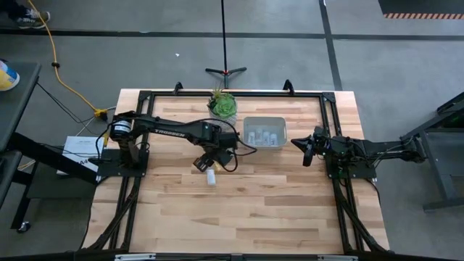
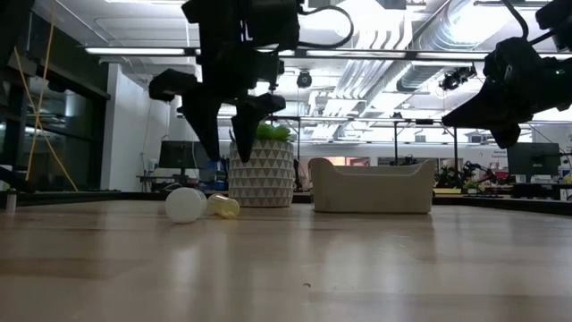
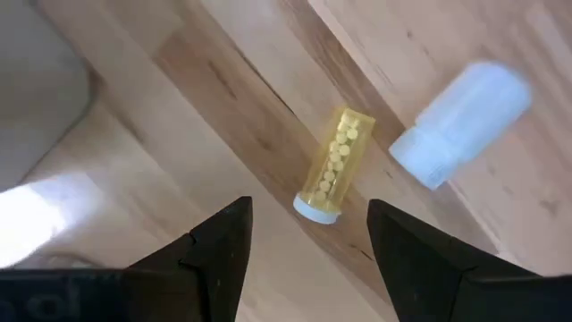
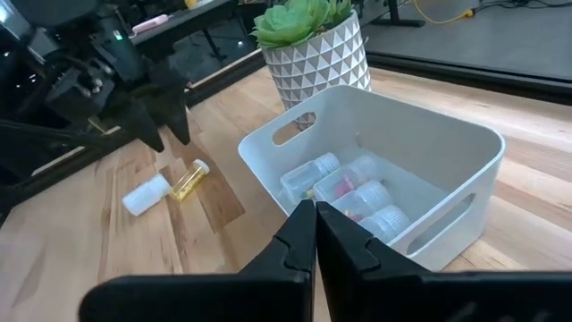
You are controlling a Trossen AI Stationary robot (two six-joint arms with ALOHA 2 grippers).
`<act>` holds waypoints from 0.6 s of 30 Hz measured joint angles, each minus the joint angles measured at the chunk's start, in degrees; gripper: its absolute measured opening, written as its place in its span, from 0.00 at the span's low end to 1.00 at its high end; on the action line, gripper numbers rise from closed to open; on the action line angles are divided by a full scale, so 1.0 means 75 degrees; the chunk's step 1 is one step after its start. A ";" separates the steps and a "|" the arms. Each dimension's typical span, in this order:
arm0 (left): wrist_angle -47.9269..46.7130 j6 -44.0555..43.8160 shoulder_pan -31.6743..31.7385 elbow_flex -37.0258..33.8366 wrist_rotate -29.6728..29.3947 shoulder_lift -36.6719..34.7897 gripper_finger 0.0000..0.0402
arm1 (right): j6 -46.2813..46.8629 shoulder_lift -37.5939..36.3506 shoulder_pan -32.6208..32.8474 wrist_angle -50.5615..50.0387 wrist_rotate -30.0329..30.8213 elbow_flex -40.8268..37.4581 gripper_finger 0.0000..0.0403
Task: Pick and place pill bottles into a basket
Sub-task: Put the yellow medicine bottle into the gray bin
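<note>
A yellowish pill bottle (image 3: 335,165) and a white pill bottle (image 3: 460,121) lie on their sides on the wooden table, left of the basket; they also show in the low view, the white one (image 2: 186,205) beside the yellowish one (image 2: 223,207). My left gripper (image 3: 308,234) is open and empty, hovering above the yellowish bottle with a finger on either side of its capped end, clear of it (image 2: 228,143). The grey-white basket (image 4: 447,148) holds several whitish bottles (image 4: 353,192). My right gripper (image 4: 315,234) (image 1: 308,148) is shut and empty, raised to the right of the basket.
A green plant in a white patterned pot (image 1: 222,106) stands at the table's far edge, just left of the basket (image 1: 264,132). Black frame rails (image 1: 333,116) run along the table's sides. Bare wood (image 1: 246,210) lies toward the near edge.
</note>
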 joint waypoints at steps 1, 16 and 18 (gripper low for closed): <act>-0.0009 0.0098 0.0000 -0.0005 -0.0005 0.0024 0.63 | -0.0001 0.0000 -0.0003 0.0000 0.0003 0.0000 0.00; 0.0181 0.0853 -0.0009 -0.0022 -0.0025 0.0533 0.63 | -0.0002 0.0227 0.0000 -0.0006 0.0027 0.0000 0.02; 0.0227 0.0956 -0.0009 -0.0010 0.0029 0.0533 0.63 | 0.0001 0.0300 -0.0002 -0.0003 0.0035 0.0000 0.01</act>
